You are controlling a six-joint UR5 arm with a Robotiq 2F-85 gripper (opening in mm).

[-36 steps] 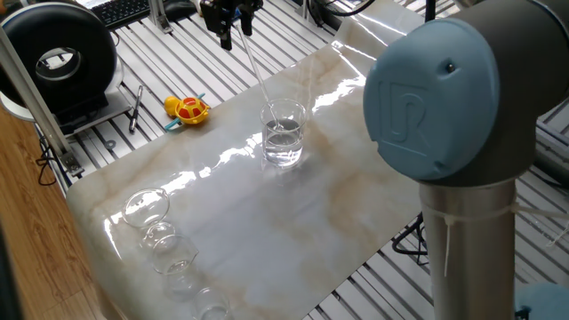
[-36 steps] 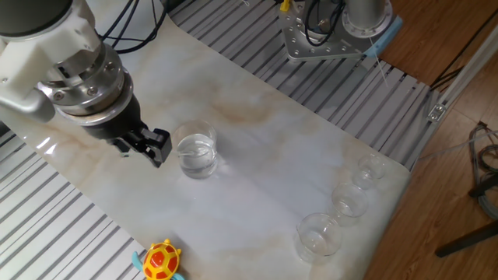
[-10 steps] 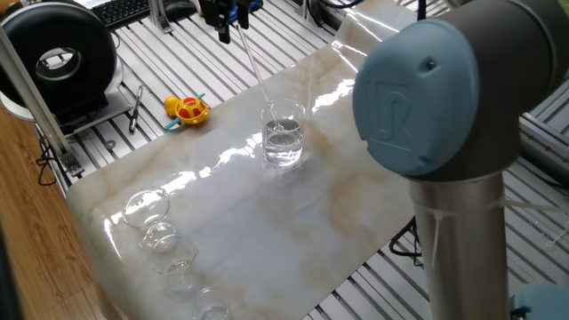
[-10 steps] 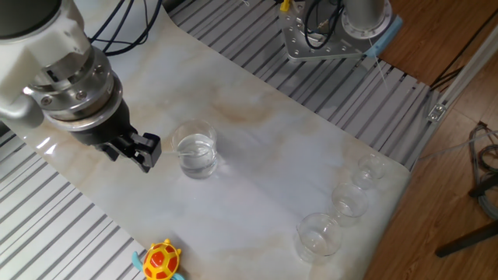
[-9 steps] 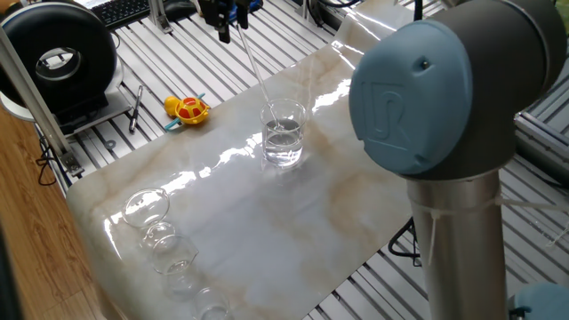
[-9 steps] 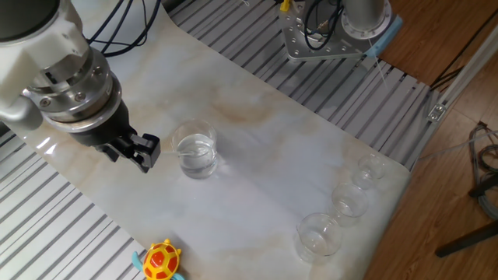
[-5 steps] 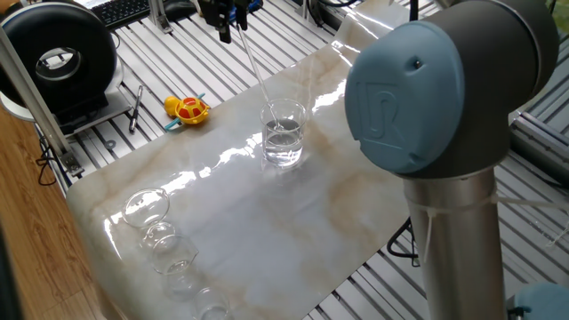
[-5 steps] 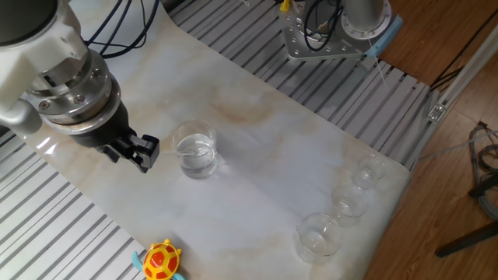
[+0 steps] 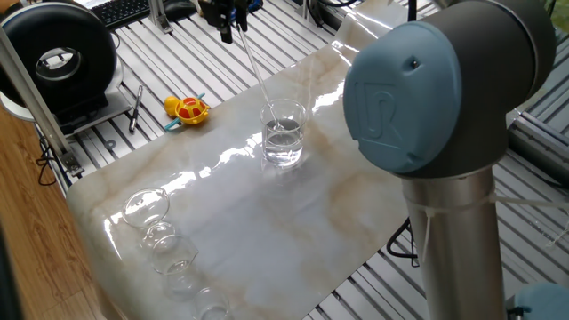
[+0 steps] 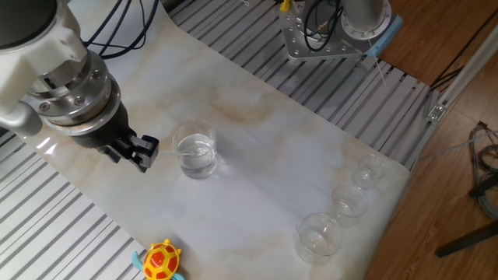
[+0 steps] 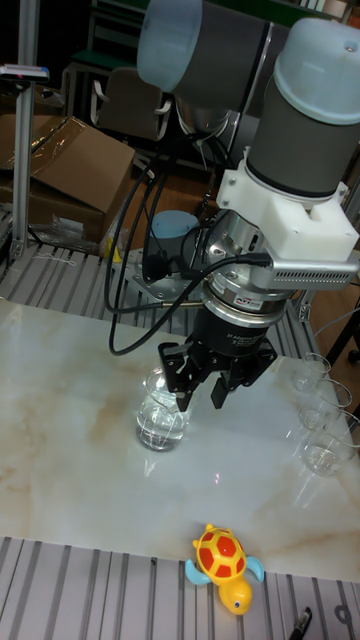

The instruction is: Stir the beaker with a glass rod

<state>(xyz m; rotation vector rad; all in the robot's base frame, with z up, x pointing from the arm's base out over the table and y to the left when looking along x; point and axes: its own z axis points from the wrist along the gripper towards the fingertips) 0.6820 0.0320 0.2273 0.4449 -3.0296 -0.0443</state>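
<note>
The beaker (image 9: pixel 283 135) is a clear straight glass holding clear liquid, standing mid-table on the marble sheet; it also shows as the beaker (image 10: pixel 195 153) and the beaker (image 11: pixel 162 409). The glass rod (image 9: pixel 256 75) slants from my gripper (image 9: pixel 235 28) down into the beaker, its lower end in the liquid. My gripper is half open at the rod's upper end, up and to one side of the beaker. In the other fixed view the gripper (image 10: pixel 145 155) sits just left of the beaker, and the rod shows only faintly. The gripper (image 11: pixel 200 392) hangs well above and to one side of the beaker's rim.
Three small round glass vessels (image 9: pixel 147 207) stand in a row at one end of the marble sheet (image 9: pixel 267 213). A yellow and red toy turtle (image 9: pixel 187 108) lies on the slatted table edge. The arm's big grey and blue joint (image 9: pixel 418 98) blocks the right foreground.
The gripper has shifted a little away from the beaker with the rod still in it, tilting the rod slightly. The arm's big joint has swung a bit leftward.
</note>
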